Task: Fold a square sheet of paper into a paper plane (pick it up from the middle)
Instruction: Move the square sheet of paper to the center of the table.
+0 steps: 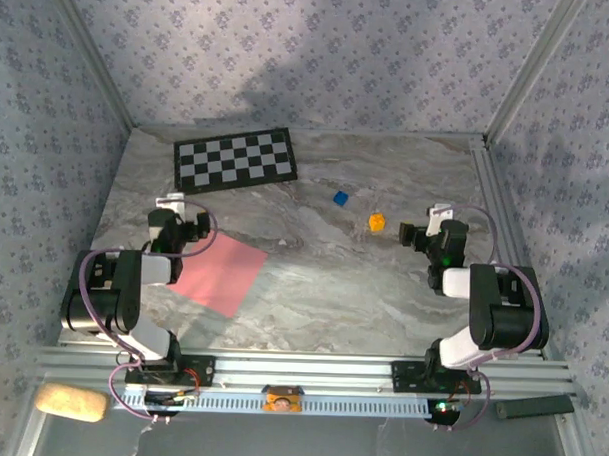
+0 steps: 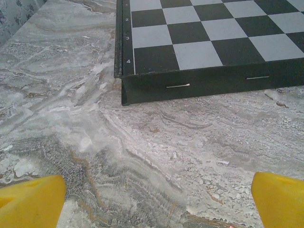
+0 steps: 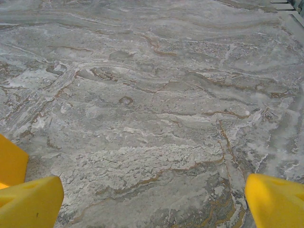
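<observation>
The square sheet of paper [image 1: 221,273] is salmon pink and lies flat and unfolded on the marble table, turned like a diamond, just right of the left arm. My left gripper [image 1: 177,210] hovers beyond the sheet's far left corner. In the left wrist view, the left gripper [image 2: 159,204] is open: its yellow fingertips [image 2: 31,202] stand wide apart over bare marble. My right gripper [image 1: 432,222] is at the table's right side, far from the sheet. In the right wrist view, the right gripper [image 3: 154,202] is also open, with nothing between its yellow fingertips [image 3: 275,202].
A black-and-white checkerboard [image 1: 235,158] lies at the back left, its near edge [image 2: 209,83] close ahead of the left gripper. A small blue block [image 1: 341,197] and an orange block [image 1: 377,222] sit mid-table. Patterned walls enclose three sides.
</observation>
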